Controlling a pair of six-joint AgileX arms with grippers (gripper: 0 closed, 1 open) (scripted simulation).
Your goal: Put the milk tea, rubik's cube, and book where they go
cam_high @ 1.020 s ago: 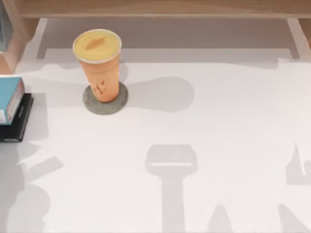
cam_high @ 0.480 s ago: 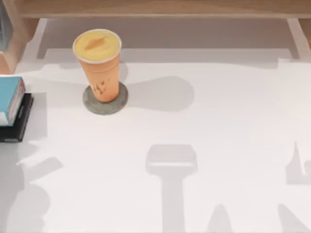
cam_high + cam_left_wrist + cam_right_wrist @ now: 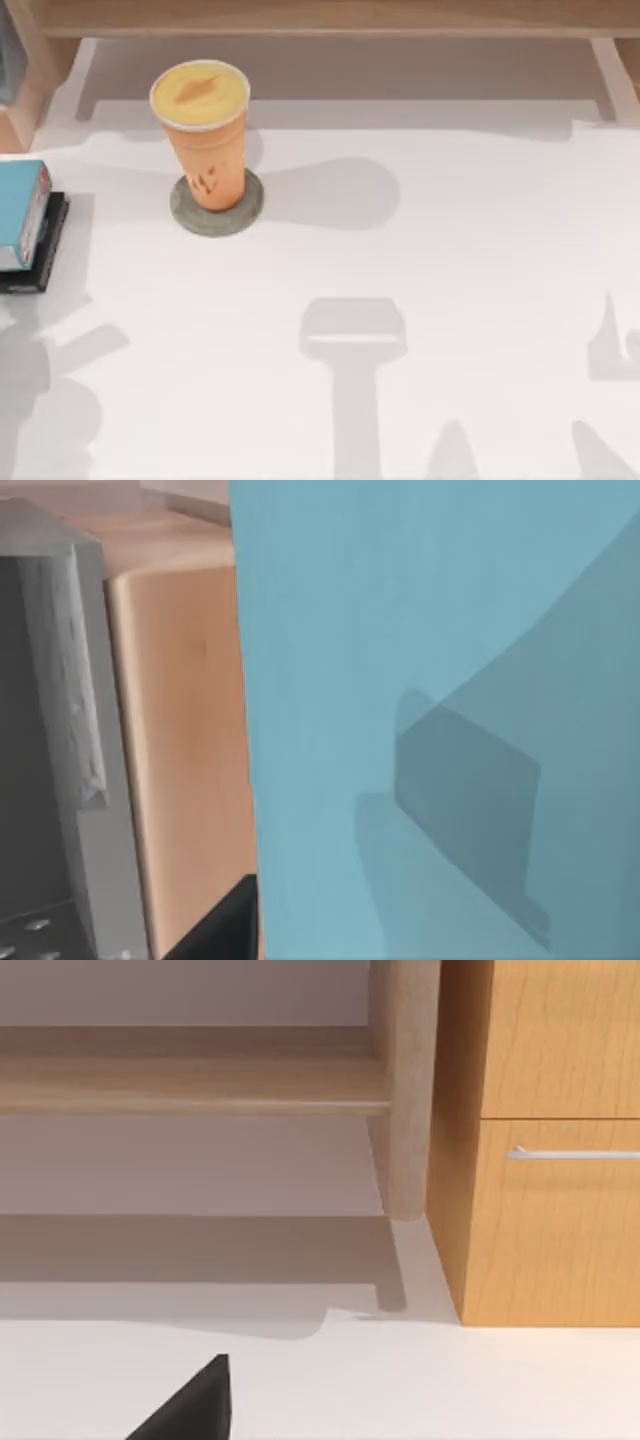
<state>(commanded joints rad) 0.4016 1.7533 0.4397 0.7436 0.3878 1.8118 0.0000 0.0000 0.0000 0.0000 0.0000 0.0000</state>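
The milk tea, a tall orange cup with a yellow lid, stands upright on a round grey coaster at the back left of the table. At the table's left edge the teal-blue book lies on top of a thin black book. The teal cover sits very close in the left wrist view, with a dark part of my left gripper beside it. A dark part of my right gripper hangs over the bare white table near the wooden shelf. The rubik's cube is out of view.
A wooden shelf runs along the back of the table. A wooden drawer unit with a metal handle stands by the shelf leg. A grey block and a light wood panel lie beside the book.
The teal-blue book has shifted slightly toward the front at the table's edge. The cup and coaster have not moved.
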